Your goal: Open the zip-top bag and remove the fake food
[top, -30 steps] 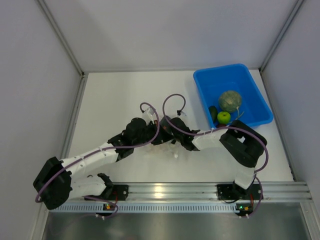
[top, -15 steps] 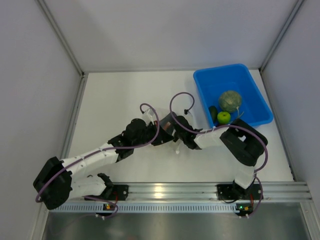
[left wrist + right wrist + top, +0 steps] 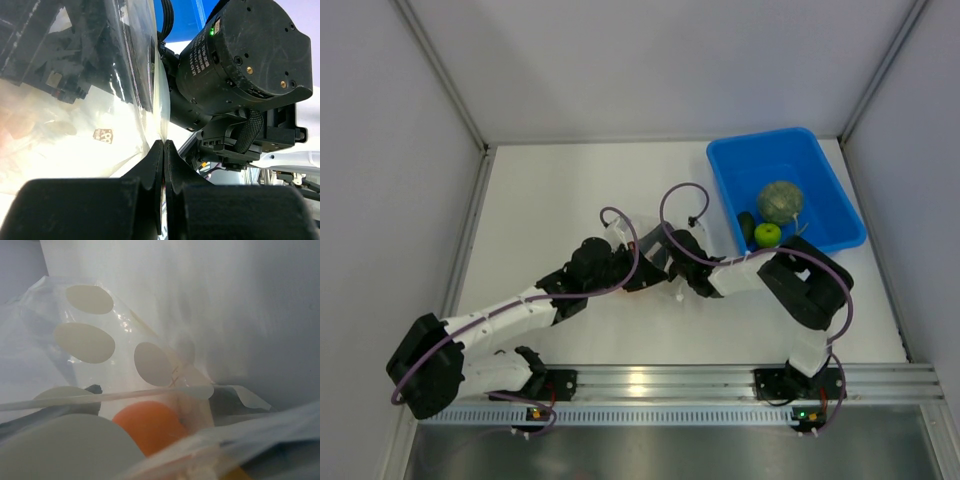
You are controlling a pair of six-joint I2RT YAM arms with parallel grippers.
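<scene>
Top view: blue plastic bin [image 3: 765, 162] sits upper right on the white table [image 3: 550, 200]. Inside it are a netted grey-green melon [image 3: 780, 201], a shiny green apple [image 3: 767, 234] and a small dark piece [image 3: 747, 226] just left of the apple. Mid-frame, the left gripper [image 3: 632, 268] and right gripper [image 3: 665, 262] meet nose to nose, with the bag [image 3: 648, 243] bunched between them, mostly hidden by both.

Left wrist view: its fingers are pinched tight on an edge of the bag at bottom centre. Clear crinkly film fills the left half, and dark gripper parts show through it at upper left. The right arm's fat black wrist [image 3: 250, 55] blocks the right side, with a sliver of bin at the top.

Right wrist view: you're looking through glossy plastic with big white dots. An orange [image 3: 150, 426] sits inside the bag at bottom centre, below the pale zip strip [image 3: 125, 395] crossing the frame. Its own fingers don't show here, but they're spread wide with nothing clamped.
</scene>
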